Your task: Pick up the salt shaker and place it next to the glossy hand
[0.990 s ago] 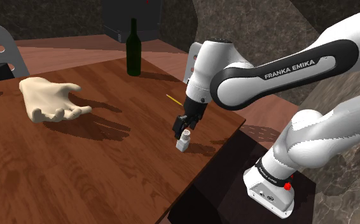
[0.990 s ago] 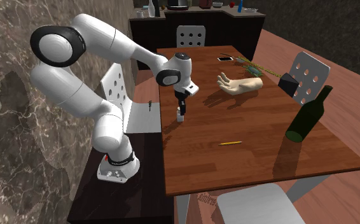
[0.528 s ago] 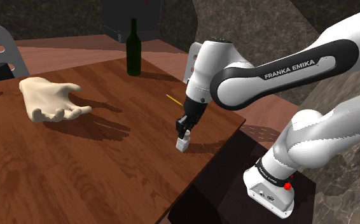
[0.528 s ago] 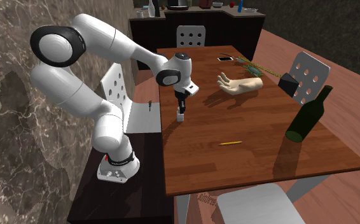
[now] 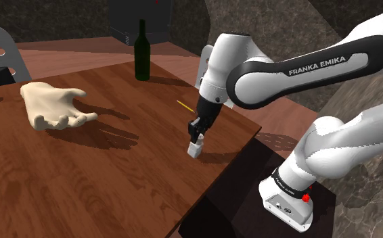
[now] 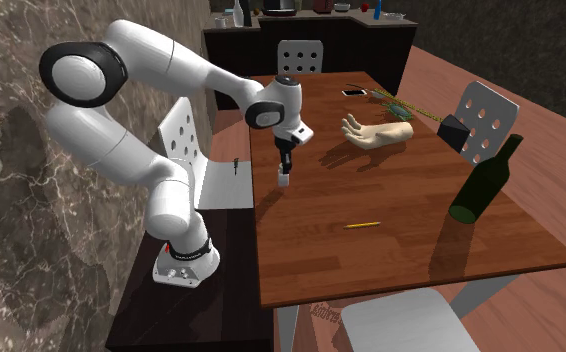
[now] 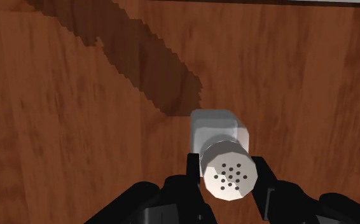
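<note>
White and boxy under a round cap dotted with holes, the salt shaker (image 7: 218,130) is pinched at its cap by the pincer (image 7: 228,170), one black finger (image 7: 193,168) pressed to each side. In the shoulder view the pincer (image 5: 198,138) points straight down from the white arm (image 5: 305,71), and the shaker (image 5: 195,148) hangs upright at its tip, close over the brown wooden bench (image 5: 82,176) near the edge that faces the stand (image 5: 288,199). Whether its base touches the wood cannot be told. A dark shadow lies on the bench just beside it.

The cream-coloured hand (image 5: 51,105) lies well apart from the shaker, toward the shoulder view's left, its fingers curled. A dark green bottle (image 5: 141,51) stands at the far edge of the bench, and a thin yellow pencil (image 5: 183,105) lies between bottle and shaker.

From the second exterior view, the pincer (image 6: 285,172) and shaker (image 6: 284,181) are near the bench's (image 6: 391,230) left edge, with the hand (image 6: 376,133) farther right.
</note>
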`<move>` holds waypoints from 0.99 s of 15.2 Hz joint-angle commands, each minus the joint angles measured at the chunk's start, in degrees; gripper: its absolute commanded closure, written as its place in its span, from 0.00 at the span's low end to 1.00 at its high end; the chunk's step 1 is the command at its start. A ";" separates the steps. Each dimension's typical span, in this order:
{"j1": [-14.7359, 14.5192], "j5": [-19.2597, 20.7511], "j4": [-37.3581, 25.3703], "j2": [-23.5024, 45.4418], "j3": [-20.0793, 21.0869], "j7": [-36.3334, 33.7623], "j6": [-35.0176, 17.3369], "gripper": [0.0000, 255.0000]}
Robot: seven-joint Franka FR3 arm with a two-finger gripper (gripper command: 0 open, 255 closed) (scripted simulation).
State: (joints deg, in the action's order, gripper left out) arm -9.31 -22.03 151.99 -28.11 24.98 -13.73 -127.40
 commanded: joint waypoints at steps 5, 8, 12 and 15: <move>0.06 0.76 -2.72 -2.70 -1.11 -0.55 5.41 1.00; 0.15 1.20 -4.32 -3.76 -1.67 -0.82 8.06 1.00; 0.30 1.79 -6.62 -4.90 -2.38 -1.19 11.48 1.00; 0.42 2.22 -8.45 -5.57 -2.90 -1.47 13.96 1.00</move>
State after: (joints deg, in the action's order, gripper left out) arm -8.94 -19.95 144.18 -33.58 22.19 -15.07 -114.19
